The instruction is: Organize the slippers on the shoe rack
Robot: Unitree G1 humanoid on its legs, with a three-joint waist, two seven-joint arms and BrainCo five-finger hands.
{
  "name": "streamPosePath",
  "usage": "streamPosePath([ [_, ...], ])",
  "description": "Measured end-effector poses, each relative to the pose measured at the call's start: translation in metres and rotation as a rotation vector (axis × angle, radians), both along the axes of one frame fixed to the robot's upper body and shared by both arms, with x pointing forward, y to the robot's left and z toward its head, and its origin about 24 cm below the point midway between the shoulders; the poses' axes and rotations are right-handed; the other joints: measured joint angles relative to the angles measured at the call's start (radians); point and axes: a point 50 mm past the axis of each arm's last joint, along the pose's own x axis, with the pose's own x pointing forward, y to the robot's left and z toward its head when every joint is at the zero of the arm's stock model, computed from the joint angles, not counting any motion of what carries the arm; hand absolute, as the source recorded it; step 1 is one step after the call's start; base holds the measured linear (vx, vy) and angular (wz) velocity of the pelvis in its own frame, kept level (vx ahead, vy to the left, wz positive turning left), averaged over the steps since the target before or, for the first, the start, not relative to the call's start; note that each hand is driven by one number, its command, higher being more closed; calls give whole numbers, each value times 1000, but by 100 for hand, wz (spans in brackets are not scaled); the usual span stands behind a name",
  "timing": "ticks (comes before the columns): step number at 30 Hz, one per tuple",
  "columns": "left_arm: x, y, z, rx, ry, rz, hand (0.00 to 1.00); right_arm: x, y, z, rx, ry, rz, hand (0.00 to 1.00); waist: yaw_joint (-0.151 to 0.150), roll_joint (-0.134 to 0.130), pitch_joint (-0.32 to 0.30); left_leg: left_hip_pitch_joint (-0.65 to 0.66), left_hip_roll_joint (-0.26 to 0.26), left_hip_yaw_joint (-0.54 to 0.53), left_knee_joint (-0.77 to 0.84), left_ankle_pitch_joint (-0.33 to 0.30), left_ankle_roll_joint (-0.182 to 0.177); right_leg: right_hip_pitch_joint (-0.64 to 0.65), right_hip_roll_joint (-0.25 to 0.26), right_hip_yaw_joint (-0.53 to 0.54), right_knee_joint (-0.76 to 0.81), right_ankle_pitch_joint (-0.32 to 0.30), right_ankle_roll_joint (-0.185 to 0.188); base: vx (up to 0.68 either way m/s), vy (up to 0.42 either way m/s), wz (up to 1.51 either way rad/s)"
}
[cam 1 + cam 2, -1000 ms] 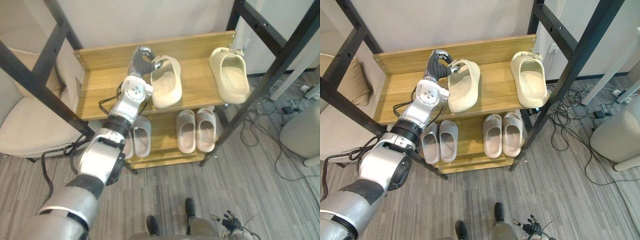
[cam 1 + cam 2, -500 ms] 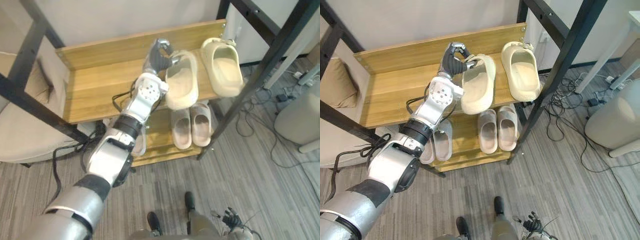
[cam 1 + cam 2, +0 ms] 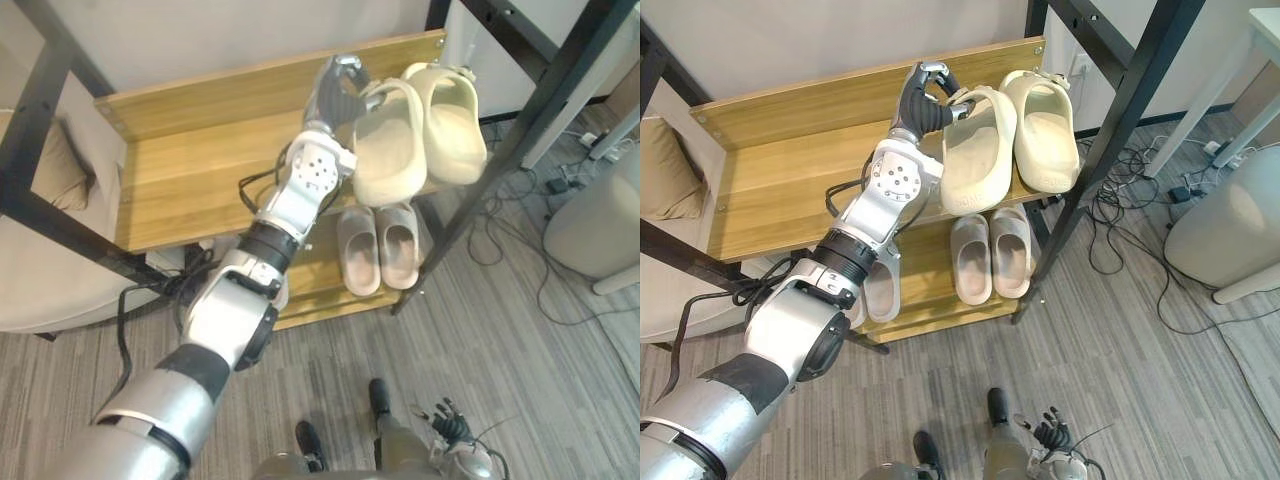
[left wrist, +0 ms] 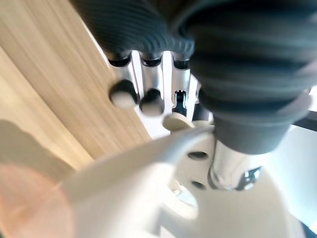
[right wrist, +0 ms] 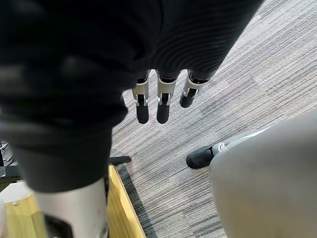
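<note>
My left hand [image 3: 335, 88] is shut on the heel rim of a cream slipper [image 3: 390, 140] at the right end of the wooden top shelf [image 3: 190, 170]. In the left wrist view its fingers [image 4: 124, 94] curl over the slipper's edge [image 4: 148, 198]. The held slipper lies close against a second cream slipper [image 3: 452, 110] to its right, their sides touching or overlapping. A pinkish-grey pair [image 3: 378, 245] stands on the lower shelf, and another pair [image 3: 878, 290] is partly hidden by my left arm. My right hand [image 5: 158, 101] hangs open low over the floor.
Black slanted frame posts [image 3: 500, 140] cross in front of the rack on both sides. A beige cushioned chair [image 3: 40, 270] stands at the left. Loose cables [image 3: 520, 230] and a white rounded object [image 3: 595, 225] lie on the grey floor at the right.
My left hand has carried the cream slipper rightward along the top shelf until it sits against the other cream slipper. The camera has also shifted.
</note>
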Motion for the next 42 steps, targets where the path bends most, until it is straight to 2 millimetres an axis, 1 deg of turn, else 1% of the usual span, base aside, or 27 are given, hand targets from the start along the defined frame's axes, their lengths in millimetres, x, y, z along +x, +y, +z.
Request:
streamPosePath([
  [3, -1, -3, 0, -6, 1, -8, 0, 0, 0, 0, 0, -2, 0, 0, -4, -1, 1, -1, 0, 0, -1, -1, 0, -1, 0, -1, 0, -2, 3, 0, 0, 0],
  [9, 1, 4, 2, -40, 5, 10, 0, 0, 1, 0, 1, -2, 0, 0, -2, -2, 0, -2, 0, -5, -2, -1, 0, 0, 0, -6, 0, -2, 3, -1, -1, 1],
  [19, 1, 5, 1, -38, 11, 14, 0, -1, 1, -1, 3, 3, -2, 0, 3, -5, -1, -1, 0, -24, -2, 1, 2, 9, -3, -23, 0, -2, 3, -6, -8, 4],
  [22, 1, 5, 0, -58, 15, 6, 0, -2, 1, -1, 5, 5, -3, 0, 3, -5, -2, 1, -1, -44, -1, 4, 2, 21, -5, -34, -5, -2, 3, -5, -11, 15],
  [25, -10, 8, -2, -134, -27, -26, 0, -3, 2, -2, 10, 9, -6, 0, 6, -5, -2, 1, -1, -56, -2, 9, 2, 28, -7, -53, -9, -3, 3, -1, -18, 15],
  [27, -24, 9, -13, -166, -56, -71, 0, -4, 3, -3, 11, 15, -10, 0, 8, -5, -3, 10, 0, -76, -2, 10, 1, 51, -8, -69, -17, -5, 5, 6, -20, 23],
  [28, -27, 9, -16, -175, -60, -81, 0, -5, 3, -3, 12, 19, -10, 0, 11, -6, -3, 12, 0, -79, -2, 11, 1, 54, -8, -71, -17, -6, 6, -3, -23, 15],
  [29, -35, 12, -23, -207, -72, -95, 0, -6, 3, -4, 12, 27, -11, 0, 19, -6, -5, 15, 0, -83, -2, 11, 1, 59, -9, -76, -17, -6, 6, -3, -18, 9],
  [31, -49, 15, -37, -245, -84, -118, 0, -9, 4, -7, 15, 43, -13, 0, 24, -9, -12, 18, -4, -103, -3, 14, 1, 73, -12, -86, -24, -7, 7, 1, -16, 18],
  [32, -52, 15, -39, -250, -84, -124, 0, -9, 4, -7, 16, 45, -13, 0, 25, -10, -14, 19, -4, -105, -3, 14, 2, 77, -13, -90, -27, -7, 7, 2, -17, 28],
  [33, -62, 15, -48, -272, -81, -148, 0, -10, 5, -8, 15, 52, -7, 0, 27, -12, -23, 19, -4, -116, -3, 17, 2, 83, -15, -103, -27, -10, 8, 5, -18, 34],
  [34, -72, 13, -57, -279, -79, -177, 0, -12, 6, -9, 14, 65, -3, 0, 29, -14, -35, 21, -6, -131, -5, 20, 3, 91, -18, -116, -27, -15, 9, 4, -18, 32],
  [35, -74, 13, -58, -281, -79, -181, 0, -13, 6, -9, 15, 70, -1, 0, 30, -15, -39, 21, -7, -133, -6, 20, 3, 92, -19, -118, -27, -15, 10, 15, -12, 22],
  [36, -83, 12, -65, -291, -80, -201, 0, -16, 7, -11, 13, 88, 12, 0, 39, -18, -54, 22, -8, -139, -6, 21, 4, 95, -21, -124, -27, -16, 11, 20, -7, 19],
  [37, -91, 9, -70, -297, -76, -231, 0, -17, 7, -12, 14, 96, 15, 0, 41, -19, -60, 27, -12, -156, -7, 23, 7, 107, -24, -134, -27, -18, 13, 19, -4, 21],
  [39, -97, 4, -76, -305, -62, -260, 0, -18, 7, -13, 13, 106, 22, 0, 45, -19, -64, 39, -18, -168, -9, 25, 9, 126, -31, -145, -27, -22, 14, -11, 6, 27],
  [40, -102, -1, -83, -316, -38, -282, 0, -21, 8, -15, 13, 123, 32, 0, 47, -21, -82, 35, -22, -180, -11, 29, 13, 128, -36, -159, -27, -22, 15, -24, 12, 26],
  [41, -103, -2, -85, -319, -31, -288, 0, -21, 8, -15, 13, 126, 34, 0, 49, -22, -85, 35, -23, -181, -12, 30, 14, 129, -37, -161, -27, -23, 15, -22, 9, 22],
  [42, -107, -6, -93, -323, -2, -311, 0, -23, 9, -16, 11, 137, 46, 0, 55, -26, -96, 36, -25, -187, -20, 33, 15, 129, -39, -166, -27, -23, 15, -19, -7, 19],
])
